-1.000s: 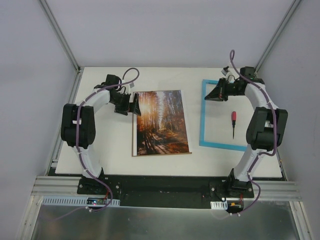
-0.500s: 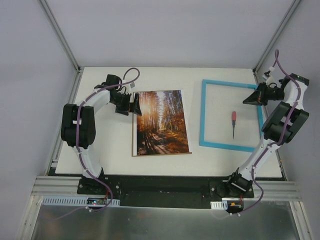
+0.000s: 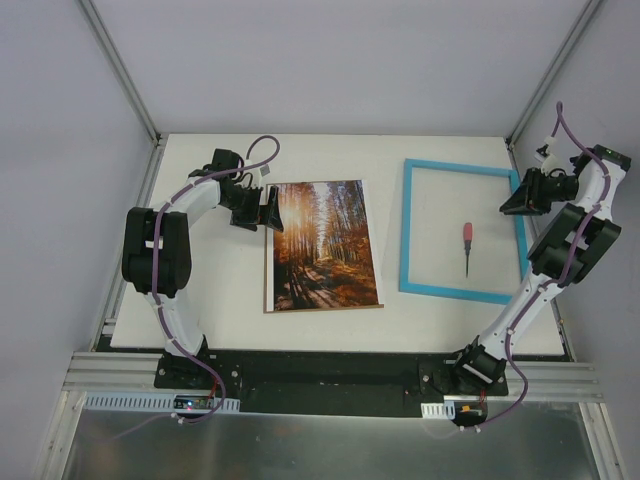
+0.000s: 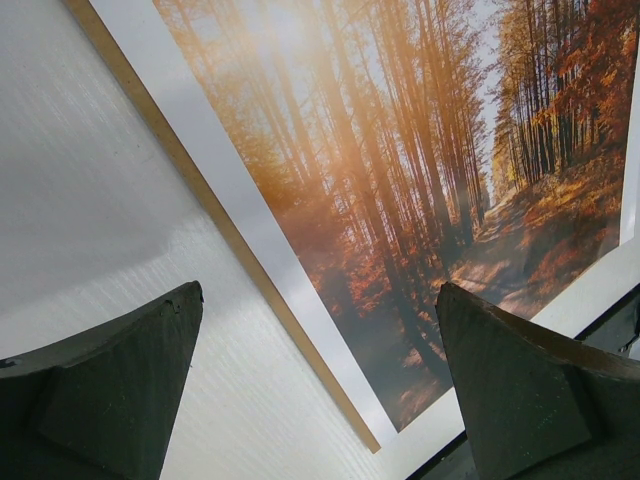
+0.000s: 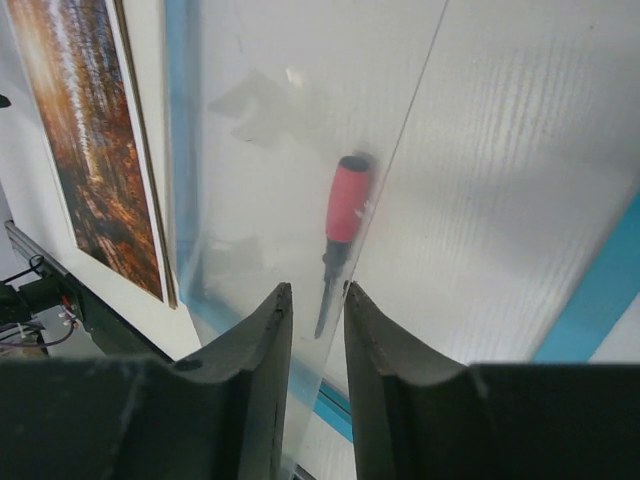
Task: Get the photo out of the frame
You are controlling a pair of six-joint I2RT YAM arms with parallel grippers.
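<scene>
The photo [image 3: 325, 243], an autumn forest print, lies face up on a brown backing board [image 3: 268, 290] left of the table's middle. Its left side and bottom left corner fill the left wrist view [image 4: 400, 150]. My left gripper [image 3: 272, 210] [image 4: 320, 292] hovers wide open at that side, holding nothing. The empty turquoise frame [image 3: 406, 230] [image 5: 600, 290] lies flat to the right. My right gripper [image 3: 508, 203] [image 5: 316, 290] sits over the frame's right side. Its jaws stand a narrow gap apart. A thin clear sheet [image 5: 260, 120] has its edge running into that gap.
A red-handled screwdriver [image 3: 466, 243] [image 5: 345, 205] lies inside the frame's opening, seen through the clear sheet. The enclosure's walls and metal posts stand close on the left, back and right. The right arm's elbow is close to the right wall.
The right arm swung from the frame's top left corner to its right side, and its shut jaws have parted a little. The left arm, photo and frame stayed put.
</scene>
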